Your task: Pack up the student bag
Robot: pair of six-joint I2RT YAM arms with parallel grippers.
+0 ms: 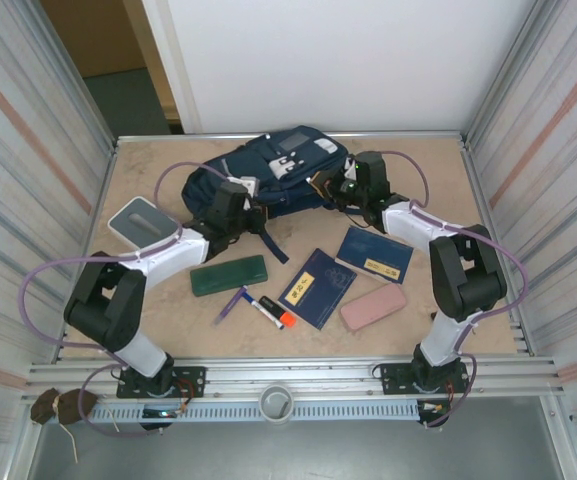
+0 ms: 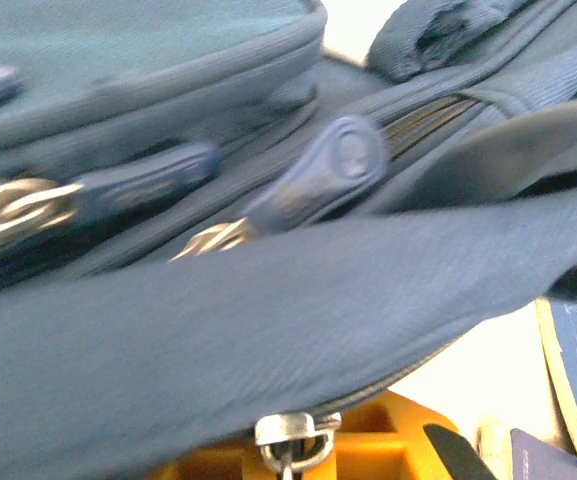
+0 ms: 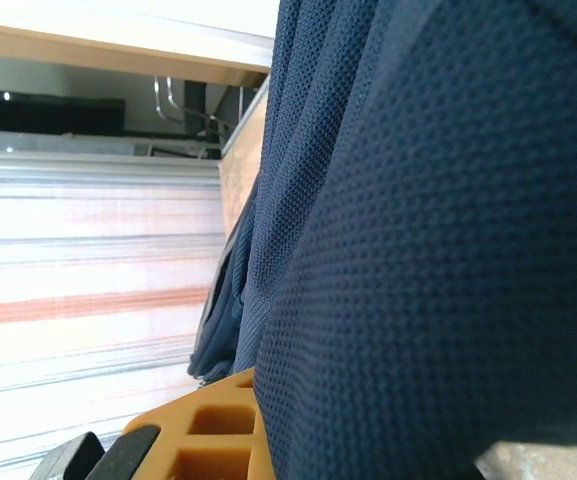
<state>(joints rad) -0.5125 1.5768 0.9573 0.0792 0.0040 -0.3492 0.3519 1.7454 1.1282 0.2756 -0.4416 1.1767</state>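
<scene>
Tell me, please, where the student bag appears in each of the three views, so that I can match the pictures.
Top external: the student bag lies at the back centre of the table.
Left wrist: its navy fabric spans the frame, with zipper pulls across the upper half.
Right wrist: its mesh fabric hangs down the right side.
Shared landmark: the pale table top.

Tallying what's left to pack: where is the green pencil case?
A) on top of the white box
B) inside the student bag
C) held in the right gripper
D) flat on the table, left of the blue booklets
D: the green pencil case lies flat on the table, left of the blue booklets and in front of the student bag.
</scene>
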